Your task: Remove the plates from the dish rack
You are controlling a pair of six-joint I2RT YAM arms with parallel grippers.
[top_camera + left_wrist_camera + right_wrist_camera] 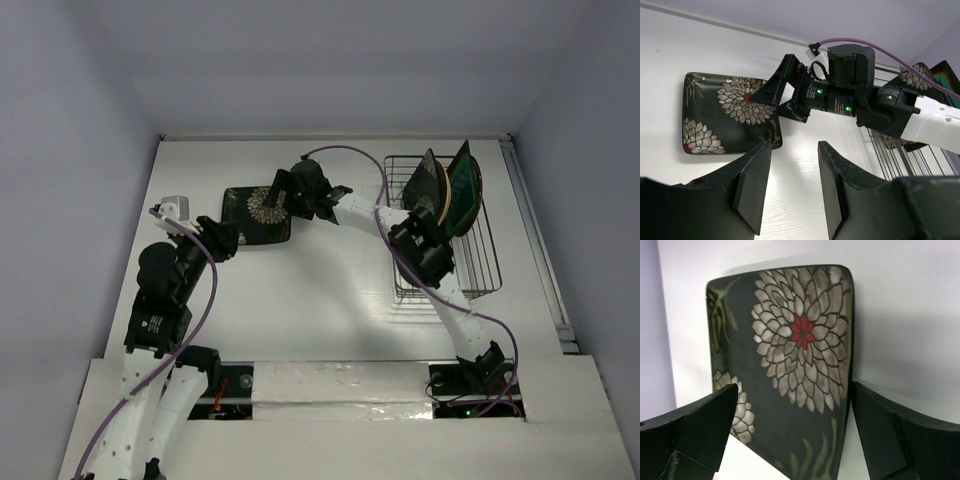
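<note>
Black flowered plate [256, 214] lies flat on the table [300, 300] from above, other plates [447, 190] upright in the dish rack [482, 262]. Left wrist: we see the left gripper [790, 185] spread, empty. Right wrist: the right gripper [792, 400] gapes astride that plate, seemingly not touching

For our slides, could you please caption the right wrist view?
Right end effector open above the black floral plate, which lies flat on the white table.
</note>
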